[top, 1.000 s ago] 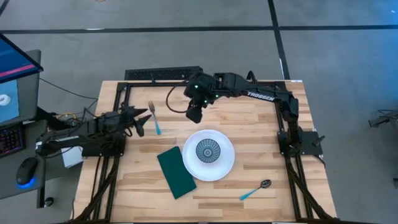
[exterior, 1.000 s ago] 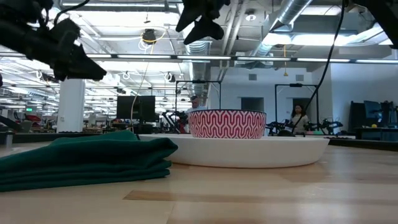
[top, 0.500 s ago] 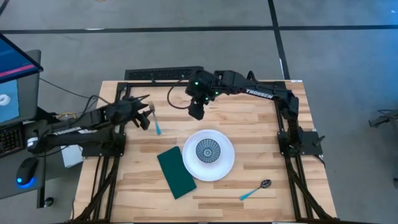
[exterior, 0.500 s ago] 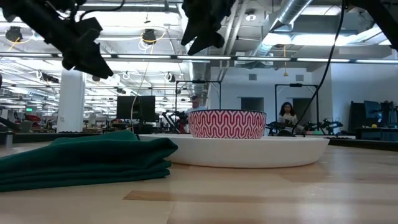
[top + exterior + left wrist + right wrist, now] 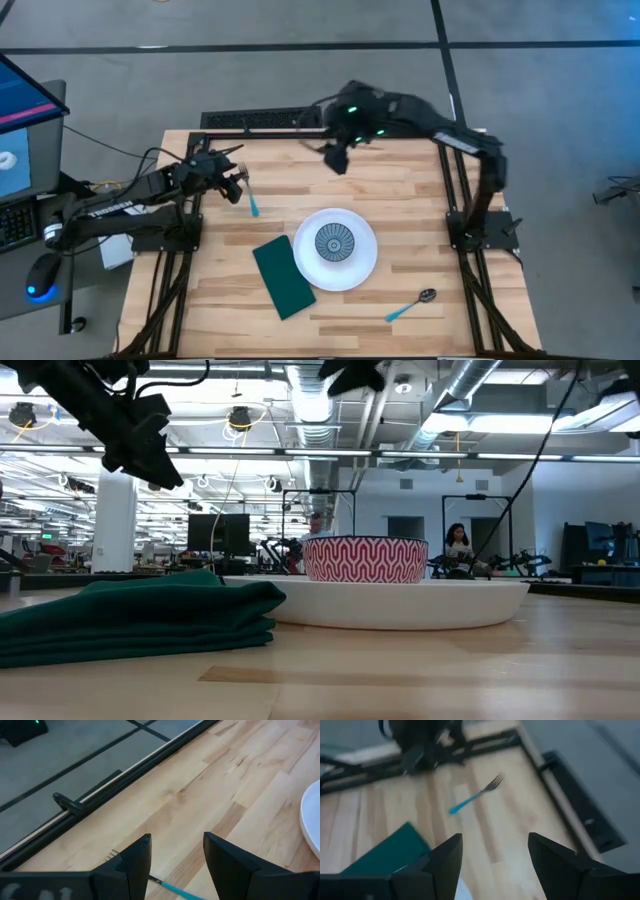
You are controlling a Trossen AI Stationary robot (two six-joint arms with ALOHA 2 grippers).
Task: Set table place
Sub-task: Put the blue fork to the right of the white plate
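Hovering over fork point(image 5: 248, 190) at worktop point(image 5: 400, 210) far-left, L tool point(image 5: 232, 180) w/ fingers apart. R tool point(image 5: 337, 158) raised near far edge, fingers apart. Bowl point(image 5: 331, 242) on plate point(image 5: 362, 262), napkin point(image 5: 283, 277) touching plate; spoon point(image 5: 412, 305) front-right.

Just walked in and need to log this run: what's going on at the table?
A place is being set. The bowl sits on the plate, with the napkin beside it. The left gripper, open, hovers over the fork. The right gripper, open and empty, hangs near the far edge. The spoon lies untouched.
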